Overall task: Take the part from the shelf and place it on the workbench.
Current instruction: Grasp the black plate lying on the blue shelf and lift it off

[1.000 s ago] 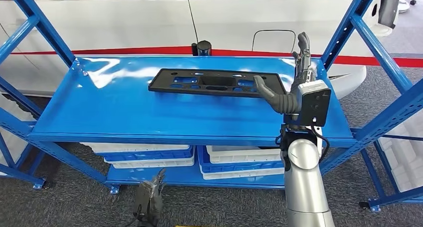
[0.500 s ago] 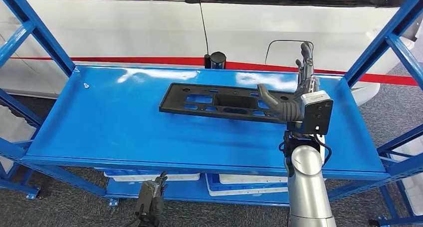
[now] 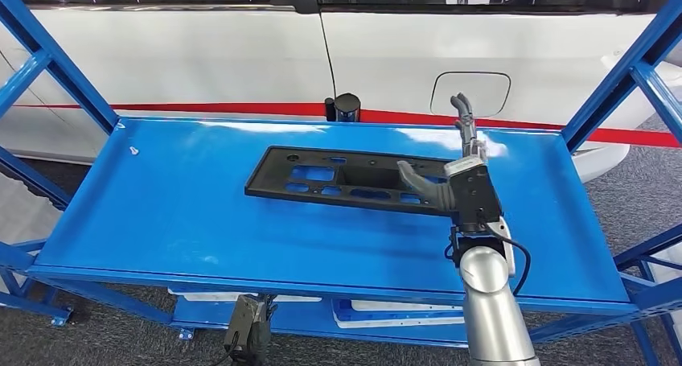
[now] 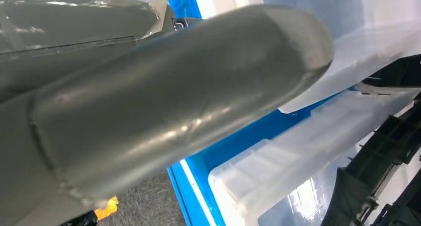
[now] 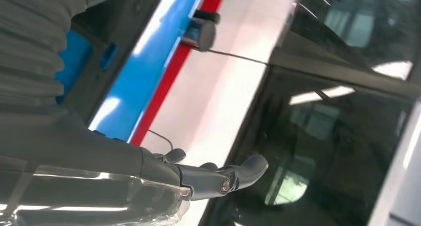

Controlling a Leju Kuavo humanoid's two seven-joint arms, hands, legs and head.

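Note:
The part (image 3: 338, 178) is a long flat black plate with cut-outs, lying across the middle of the blue shelf board (image 3: 185, 221). My right hand (image 3: 458, 177) is at the part's right end, its thumb stretched over the plate and its fingers (image 3: 464, 121) held straight, pointing away from me. It holds nothing. The right wrist view has the straight fingers (image 5: 218, 179) in front of the white car and a dark piece of the part (image 5: 106, 67) beside the ribbed cover. My left hand (image 3: 248, 330) hangs low in front of the shelf, holding nothing.
Blue uprights (image 3: 619, 72) frame the shelf on both sides. A small dark cylinder (image 3: 347, 107) stands at the board's back edge, with a white car (image 3: 241, 52) behind it. White and blue bins (image 3: 402, 311) sit on the lower level; clear bins (image 4: 278, 171) appear near my left hand.
The camera has shifted, so the whole shelf sits differently in the picture. My right hand has moved lower, down to the part's right end.

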